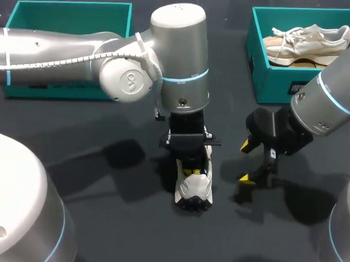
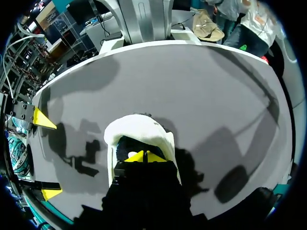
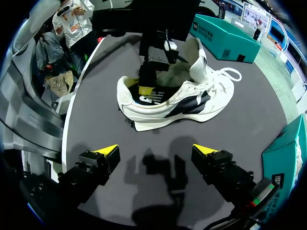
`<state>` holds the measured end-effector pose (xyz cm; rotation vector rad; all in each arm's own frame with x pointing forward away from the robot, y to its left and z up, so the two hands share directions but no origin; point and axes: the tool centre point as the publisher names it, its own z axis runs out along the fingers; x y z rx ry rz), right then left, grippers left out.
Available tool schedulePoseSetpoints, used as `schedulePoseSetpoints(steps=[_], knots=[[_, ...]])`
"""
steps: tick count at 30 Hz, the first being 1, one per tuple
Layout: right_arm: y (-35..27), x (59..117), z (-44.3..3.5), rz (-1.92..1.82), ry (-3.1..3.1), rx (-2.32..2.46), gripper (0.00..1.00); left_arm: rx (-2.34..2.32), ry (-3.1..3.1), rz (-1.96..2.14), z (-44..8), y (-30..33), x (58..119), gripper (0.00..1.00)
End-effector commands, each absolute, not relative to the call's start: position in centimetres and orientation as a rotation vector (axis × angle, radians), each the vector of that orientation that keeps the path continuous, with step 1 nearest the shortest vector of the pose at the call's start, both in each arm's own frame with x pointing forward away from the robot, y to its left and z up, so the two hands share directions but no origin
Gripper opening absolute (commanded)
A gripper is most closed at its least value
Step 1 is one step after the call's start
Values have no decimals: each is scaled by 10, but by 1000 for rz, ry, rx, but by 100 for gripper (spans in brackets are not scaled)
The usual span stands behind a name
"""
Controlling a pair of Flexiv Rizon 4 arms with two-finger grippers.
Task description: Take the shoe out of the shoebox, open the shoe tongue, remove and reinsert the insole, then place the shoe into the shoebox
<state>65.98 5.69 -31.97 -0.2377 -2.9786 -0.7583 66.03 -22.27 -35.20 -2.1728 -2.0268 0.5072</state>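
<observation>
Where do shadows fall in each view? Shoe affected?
Head view: arm shadows on the table beside the shoe and under the right gripper. Right wrist view: that gripper's shadow lies between its open fingers, short of the shoe. Left wrist view: shadows flank the shoe; its inside around the left gripper is dark.

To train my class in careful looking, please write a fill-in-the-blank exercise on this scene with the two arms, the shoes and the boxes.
1. The left gripper is inside the opening of the white shoe, which stands on the ____.
2. The right gripper is ____ and holds nothing.
3. The shoebox at the head view's right holds a second ____.
Missing words: table; open; shoe.
</observation>
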Motion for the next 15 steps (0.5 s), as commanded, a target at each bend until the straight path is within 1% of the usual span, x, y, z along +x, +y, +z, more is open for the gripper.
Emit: schedulePoseSetpoints(steps=[1,5,12,15], knots=[[57,659,-320,-755,-2981,-240,100,-2189,-2041,587,-337,-214,665,0],[57,659,-320,-755,-2981,-240,100,-2204,-2017,622,-331,-218,663,0],[57,659,-320,-755,-2981,-240,100,-2217,-1930,641,-347,-230,638,0],[57,659,-320,-755,-2981,-240,100,-2241,-1934,587,-358,-235,630,0]])
